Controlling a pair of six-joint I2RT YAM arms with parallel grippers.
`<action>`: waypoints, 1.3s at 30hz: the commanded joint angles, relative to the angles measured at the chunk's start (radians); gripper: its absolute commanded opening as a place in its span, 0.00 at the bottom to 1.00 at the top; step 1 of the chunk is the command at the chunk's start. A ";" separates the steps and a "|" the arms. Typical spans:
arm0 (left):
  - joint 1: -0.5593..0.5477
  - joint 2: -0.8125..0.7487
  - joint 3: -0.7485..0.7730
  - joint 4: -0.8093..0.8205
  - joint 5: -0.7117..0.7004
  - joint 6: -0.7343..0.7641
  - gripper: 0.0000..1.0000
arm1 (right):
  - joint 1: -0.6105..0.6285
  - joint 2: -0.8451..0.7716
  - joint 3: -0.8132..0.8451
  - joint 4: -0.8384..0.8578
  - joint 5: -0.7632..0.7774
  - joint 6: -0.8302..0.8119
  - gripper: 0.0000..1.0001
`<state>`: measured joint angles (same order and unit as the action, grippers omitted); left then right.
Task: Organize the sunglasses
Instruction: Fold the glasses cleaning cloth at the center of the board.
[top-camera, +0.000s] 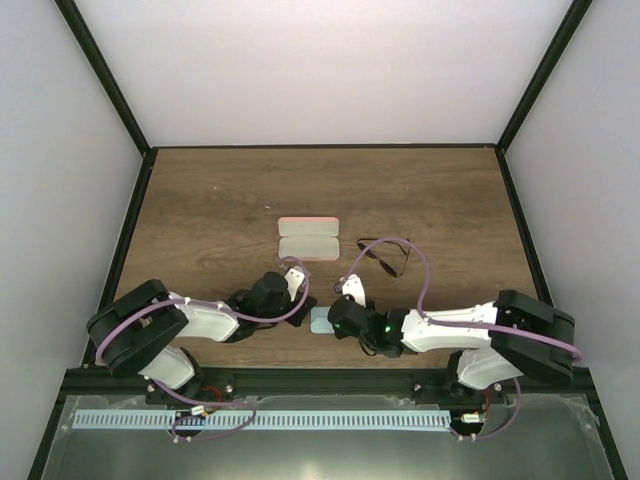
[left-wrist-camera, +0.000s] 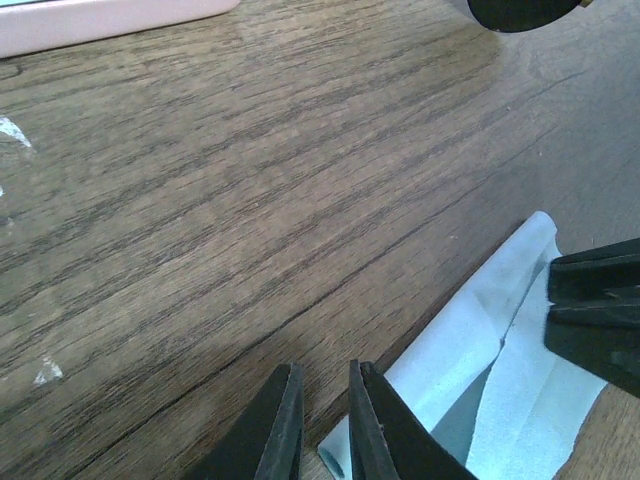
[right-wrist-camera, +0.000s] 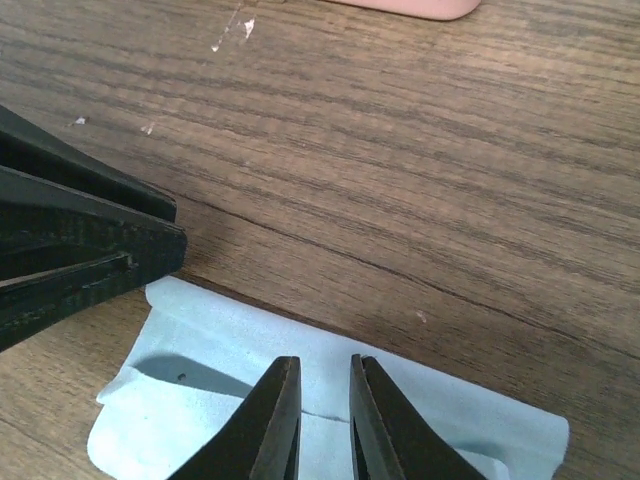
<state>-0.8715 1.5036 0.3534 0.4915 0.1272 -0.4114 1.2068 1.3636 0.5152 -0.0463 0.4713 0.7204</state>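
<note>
Wood-grain table (top-camera: 220, 200), dark brown laminate with fine streaky grain and a few pale scuffs. Plain white walls (top-camera: 330, 60), black frame at the corners.

- Sunglasses (top-camera: 383, 256): right of centre, lying flat on the table. Thin dark wire frame, slim temples, dark lenses. Clear of both arms, just right of the case.
- Case (top-camera: 308, 238): pink hard shell, rounded-rectangle, lying open at mid-table as two halves side by side, smooth matte finish.
- Cloth (right-wrist-camera: 220, 350): light blue, soft, thin, roughly square. Creased, one edge lifted in a fold. Lies at the near edge, between the two grippers.
- Left gripper (left-wrist-camera: 318, 372): black tapered fingers, thin slit between them, low by the cloth's corner. Can't tell if it's pinching anything.
- Right gripper (right-wrist-camera: 325, 362): same narrow slit, tips over the cloth, fabric visible in the gap. Grip or not: can't tell.
- Both grippers' tips meet the cloth from opposite sides.
</note>
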 joint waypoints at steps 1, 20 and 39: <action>-0.004 -0.031 0.000 -0.002 -0.006 0.013 0.17 | -0.018 0.041 0.040 0.051 -0.022 -0.029 0.16; -0.004 -0.009 -0.016 0.024 -0.002 -0.001 0.17 | -0.017 0.081 -0.001 0.077 -0.070 0.004 0.15; -0.004 -0.032 -0.050 0.035 -0.013 -0.012 0.17 | 0.079 0.087 0.000 -0.010 -0.013 0.091 0.15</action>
<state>-0.8715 1.5002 0.3164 0.5133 0.1200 -0.4194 1.2533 1.4464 0.5018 -0.0063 0.4038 0.7685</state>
